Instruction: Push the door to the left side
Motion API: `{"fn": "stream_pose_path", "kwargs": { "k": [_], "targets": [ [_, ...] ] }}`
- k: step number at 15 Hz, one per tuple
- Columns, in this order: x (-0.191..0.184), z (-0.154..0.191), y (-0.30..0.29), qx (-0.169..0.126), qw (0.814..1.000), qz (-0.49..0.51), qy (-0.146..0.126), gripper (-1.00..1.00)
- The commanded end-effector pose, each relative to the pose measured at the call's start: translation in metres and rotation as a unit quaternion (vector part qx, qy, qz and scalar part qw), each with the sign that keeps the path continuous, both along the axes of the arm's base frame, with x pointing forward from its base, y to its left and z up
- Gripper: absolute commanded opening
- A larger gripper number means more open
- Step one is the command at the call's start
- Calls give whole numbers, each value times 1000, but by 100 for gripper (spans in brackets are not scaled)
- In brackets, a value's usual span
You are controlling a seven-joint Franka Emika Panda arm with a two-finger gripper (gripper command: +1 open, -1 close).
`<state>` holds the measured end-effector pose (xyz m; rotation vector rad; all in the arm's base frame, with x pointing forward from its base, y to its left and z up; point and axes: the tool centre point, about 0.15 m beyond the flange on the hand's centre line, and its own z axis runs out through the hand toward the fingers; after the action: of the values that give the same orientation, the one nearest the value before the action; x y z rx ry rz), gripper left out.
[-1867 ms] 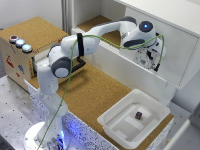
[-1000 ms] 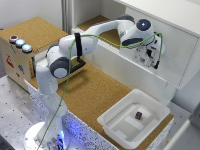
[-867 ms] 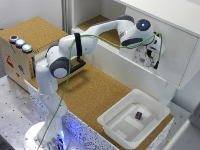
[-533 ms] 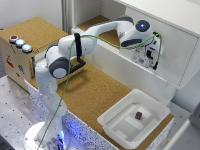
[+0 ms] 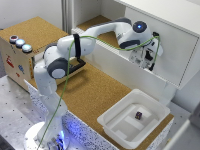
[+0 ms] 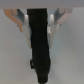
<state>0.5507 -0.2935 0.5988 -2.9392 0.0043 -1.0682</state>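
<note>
- Wrist view: the gripper (image 6: 39,22) fills the picture – a dark vertical shape with pale fingers (image 6: 21,20) on either side of it, against a plain pale surface; too blurred to tell whether the jaws are apart or closed, or what the dark shape is.
- Exterior view, nearest: the bin (image 5: 134,120) on the cork table (image 5: 95,92), a small dark object (image 5: 138,115) inside it.
- Further back, the arm (image 5: 75,50) arches over the table; it partly covers a black handle (image 5: 79,65) on the wooden box (image 5: 17,57) at the exterior view's left.
- Beyond – the gripper (image 5: 149,61) sits at the cabinet (image 5: 165,30) front, at or very near the door (image 5: 172,50); contact is unclear.
- The door covers the cabinet's side toward the exterior view's right; the other side stands open.
</note>
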Motion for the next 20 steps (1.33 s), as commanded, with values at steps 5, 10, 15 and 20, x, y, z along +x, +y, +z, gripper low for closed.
{"fn": "stream_pose_path", "kwargs": {
  "k": [5,10,15,20],
  "targets": [
    [-42,-24,92,-41,997,-32,-55,-100],
    [-52,-30,131,-44,997,-27,-56,-100],
    [-62,-29,175,-41,998,-11,-55,-100],
    [-70,-24,233,-45,998,0,-54,-100]
  ]
}}
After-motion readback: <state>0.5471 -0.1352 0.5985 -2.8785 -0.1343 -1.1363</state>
